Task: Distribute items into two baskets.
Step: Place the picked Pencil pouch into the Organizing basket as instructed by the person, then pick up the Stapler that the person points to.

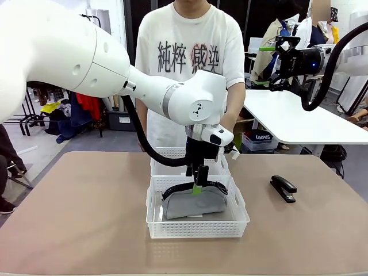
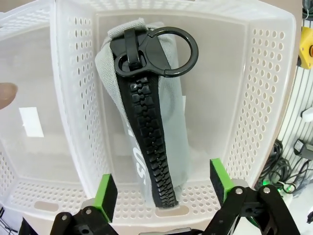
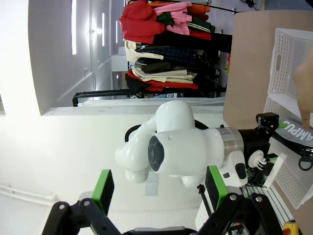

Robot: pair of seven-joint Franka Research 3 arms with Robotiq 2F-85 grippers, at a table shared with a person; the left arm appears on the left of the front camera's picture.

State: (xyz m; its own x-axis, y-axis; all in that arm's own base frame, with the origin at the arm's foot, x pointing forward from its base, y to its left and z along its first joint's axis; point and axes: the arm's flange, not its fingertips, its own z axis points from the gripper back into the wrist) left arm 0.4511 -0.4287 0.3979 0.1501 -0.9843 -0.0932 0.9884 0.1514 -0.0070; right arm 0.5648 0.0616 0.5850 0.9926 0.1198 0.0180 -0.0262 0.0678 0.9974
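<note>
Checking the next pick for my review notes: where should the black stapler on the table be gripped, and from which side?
Probably best to take the stapler across its narrow body near mid-length, coming straight down from above. It lies flat on the table, long, slim and set diagonally, so the jaws should turn to straddle its long sides.

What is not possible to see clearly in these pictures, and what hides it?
Front view: inside of the far basket, behind the left gripper and wrist.
Left wrist view: print on the pouch, partly under its zipper.
Right wrist view: that print, cut by the right edge.
</note>
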